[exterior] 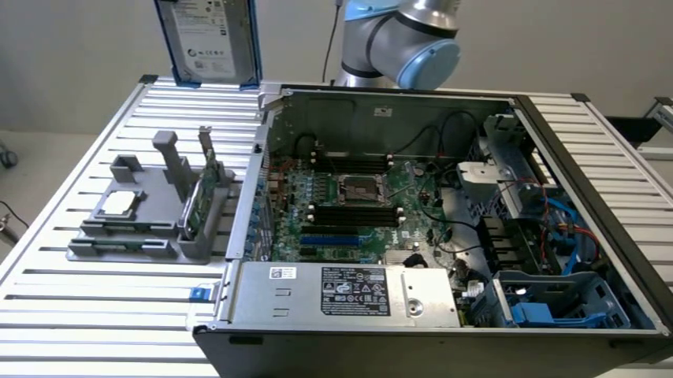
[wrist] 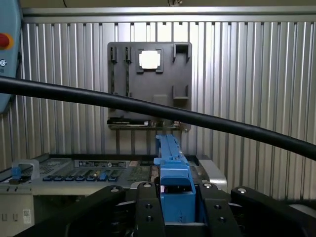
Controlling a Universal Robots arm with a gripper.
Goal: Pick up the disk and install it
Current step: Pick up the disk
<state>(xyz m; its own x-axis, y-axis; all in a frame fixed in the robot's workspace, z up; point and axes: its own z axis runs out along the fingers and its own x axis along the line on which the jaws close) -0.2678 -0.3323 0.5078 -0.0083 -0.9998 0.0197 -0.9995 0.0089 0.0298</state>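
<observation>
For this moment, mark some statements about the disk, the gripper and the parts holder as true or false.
1. The gripper is shut on the disk and holds it clear of the table. True.
2. The disk sits inside the computer case. False: it hangs in the air outside the case.
3. The processor chip lies on the grey holder. True.
4. The green circuit card lies flat on the table. False: it stands on edge in the grey holder.
</observation>
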